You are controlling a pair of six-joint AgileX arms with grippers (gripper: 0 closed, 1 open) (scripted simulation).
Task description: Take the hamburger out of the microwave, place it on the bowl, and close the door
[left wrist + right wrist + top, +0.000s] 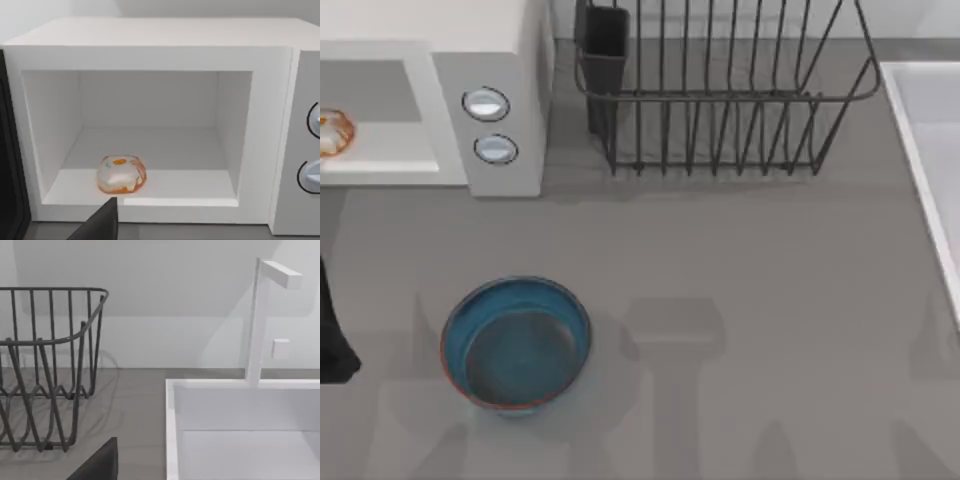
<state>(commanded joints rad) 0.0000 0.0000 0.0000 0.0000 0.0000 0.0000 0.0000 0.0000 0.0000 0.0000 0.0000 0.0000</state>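
The microwave [510, 60] stands at the table's far left, its two knobs [485, 103] facing forward. The hamburger [121, 174] lies near the front of the open cavity, toward the door side, and shows at the top view's left edge as the hamburger [332, 132]. The door [10, 150] is swung open, seen as a dark panel. The blue bowl [516, 343] sits empty in front of the microwave. A dark part of my left gripper [100, 222] hangs just in front of the cavity, below the hamburger and apart from it. My left arm [332, 330] shows left of the bowl.
A dark wire dish rack [720, 90] with a cutlery cup stands at the back middle. A white sink [240, 430] with a tap [265, 315] takes the right side. A dark part of my right gripper [100, 462] hangs between rack and sink.
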